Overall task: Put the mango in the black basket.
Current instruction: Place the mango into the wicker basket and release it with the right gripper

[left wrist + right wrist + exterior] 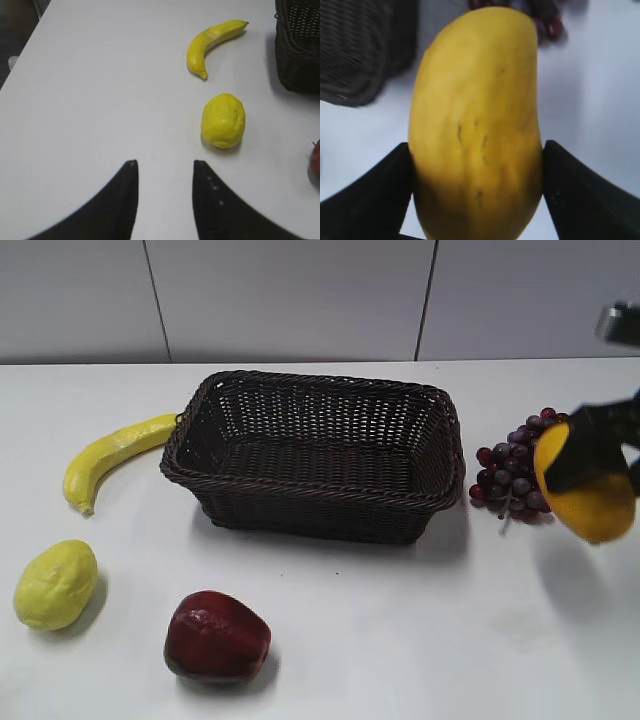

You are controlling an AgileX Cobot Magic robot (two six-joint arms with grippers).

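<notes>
right gripper (477, 165): jaws clamped on mango (477, 125), held above table (400, 640) at right edge, in front of grapes (510, 480)
left gripper (165, 172): jaws apart, nothing between
basket (320, 455): centre, left of mango
lemon (223, 121), banana (212, 42): left side

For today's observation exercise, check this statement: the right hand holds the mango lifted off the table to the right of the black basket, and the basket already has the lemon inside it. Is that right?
Not quite. The right hand does hold the mango lifted, right of the black basket, but the basket is empty. The exterior view shows the lemon lying on the table at front left.
</notes>
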